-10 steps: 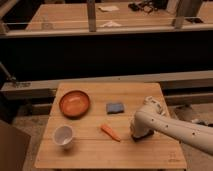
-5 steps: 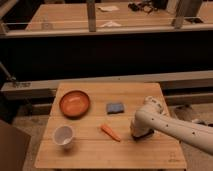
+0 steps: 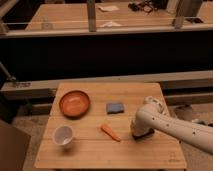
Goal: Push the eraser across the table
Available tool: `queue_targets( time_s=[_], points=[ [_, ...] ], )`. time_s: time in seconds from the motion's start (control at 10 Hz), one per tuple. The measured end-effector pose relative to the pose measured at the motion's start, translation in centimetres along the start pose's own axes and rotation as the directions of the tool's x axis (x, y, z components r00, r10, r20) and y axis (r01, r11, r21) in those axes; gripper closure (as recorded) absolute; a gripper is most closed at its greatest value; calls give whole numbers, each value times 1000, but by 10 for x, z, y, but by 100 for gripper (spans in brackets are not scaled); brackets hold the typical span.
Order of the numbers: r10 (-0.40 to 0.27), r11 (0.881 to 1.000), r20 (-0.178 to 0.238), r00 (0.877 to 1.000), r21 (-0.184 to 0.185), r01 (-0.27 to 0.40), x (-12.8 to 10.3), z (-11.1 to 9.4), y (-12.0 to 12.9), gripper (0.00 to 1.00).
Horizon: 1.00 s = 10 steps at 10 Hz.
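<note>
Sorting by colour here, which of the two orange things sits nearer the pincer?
The carrot piece, lying just left of the pincer, which is low over the table's right side. The orange bowl sits farther off, toward the back left.

The gripper (image 3: 141,133) hangs low over the table (image 3: 90,156) near the carrot (image 3: 111,132).

No legible txt, labels or nos., gripper (image 3: 141,134) over table (image 3: 100,156) near carrot (image 3: 111,132)
</note>
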Motion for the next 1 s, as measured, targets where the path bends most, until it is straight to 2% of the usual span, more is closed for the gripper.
queue_targets(
  time_s=[1.0],
  points=[
    [1, 1000, -3, 1000, 9, -1, 8, 0, -4, 97]
  ],
)
